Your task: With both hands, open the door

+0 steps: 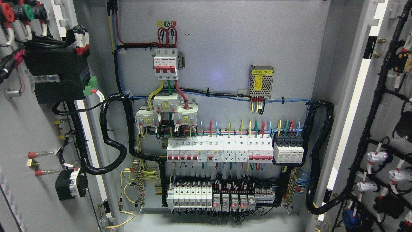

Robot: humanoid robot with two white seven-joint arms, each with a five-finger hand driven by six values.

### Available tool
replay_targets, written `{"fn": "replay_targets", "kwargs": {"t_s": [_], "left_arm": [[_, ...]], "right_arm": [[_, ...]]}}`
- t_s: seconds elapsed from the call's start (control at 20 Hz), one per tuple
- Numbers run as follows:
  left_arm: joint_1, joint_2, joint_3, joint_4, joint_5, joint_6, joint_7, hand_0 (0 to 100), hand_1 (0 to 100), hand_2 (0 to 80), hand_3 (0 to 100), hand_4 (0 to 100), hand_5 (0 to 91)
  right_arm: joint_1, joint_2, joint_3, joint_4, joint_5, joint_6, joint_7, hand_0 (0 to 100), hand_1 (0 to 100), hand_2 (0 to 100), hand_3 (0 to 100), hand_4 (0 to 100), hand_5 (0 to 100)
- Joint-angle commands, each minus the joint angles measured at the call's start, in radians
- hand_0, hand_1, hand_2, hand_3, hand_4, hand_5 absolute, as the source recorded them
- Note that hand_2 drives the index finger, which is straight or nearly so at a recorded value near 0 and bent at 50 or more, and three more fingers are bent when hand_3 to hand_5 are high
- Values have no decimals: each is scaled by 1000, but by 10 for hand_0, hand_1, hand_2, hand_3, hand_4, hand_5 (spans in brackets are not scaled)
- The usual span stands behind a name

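The cabinet was seen with both doors swung open, and no robot hand appeared in the head view, so the state of the fingers could not be told. The main breaker (166, 62), white with red toggles, was mounted high on the grey back panel (225, 38). The left door (29, 135) was seen left of the breaker, its inner face carrying a black box (61, 75) and wiring. The right door (379, 129) stood far to the breaker's right, lined with a black cable loom (370, 125). A small perforated power supply (261, 81) sat right of the breaker, and a row of breakers and sockets (222, 149) ran below it.
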Motion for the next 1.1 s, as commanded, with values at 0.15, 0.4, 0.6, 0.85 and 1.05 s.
{"fn": "replay_targets", "kwargs": {"t_s": [0.15, 0.4, 0.6, 0.85, 1.05], "left_arm": [[26, 9, -26, -144, -13, -16, -11, 0, 0, 0, 0, 0, 0], [258, 63, -179, -940, -15, -45, -137, 0, 0, 0, 0, 0, 0], [336, 179, -308, -1445, -4, -80, -135, 0, 0, 0, 0, 0, 0], [369, 306, -314, -1776, 14, -278, -125, 0, 0, 0, 0, 0, 0], [350, 365, -319, -1798, 26, -511, -125, 0, 0, 0, 0, 0, 0]], "right_arm": [[117, -69, -298, -43, 5, -51, -88, 0, 0, 0, 0, 0, 0], [334, -239, -307, -266, 3, -178, -86, 0, 0, 0, 0, 0, 0], [447, -331, -373, -336, 3, -291, -83, 0, 0, 0, 0, 0, 0], [654, -352, -511, -417, 2, -405, -83, 0, 0, 0, 0, 0, 0], [748, -365, -592, -461, 2, -646, -88, 0, 0, 0, 0, 0, 0]]}}
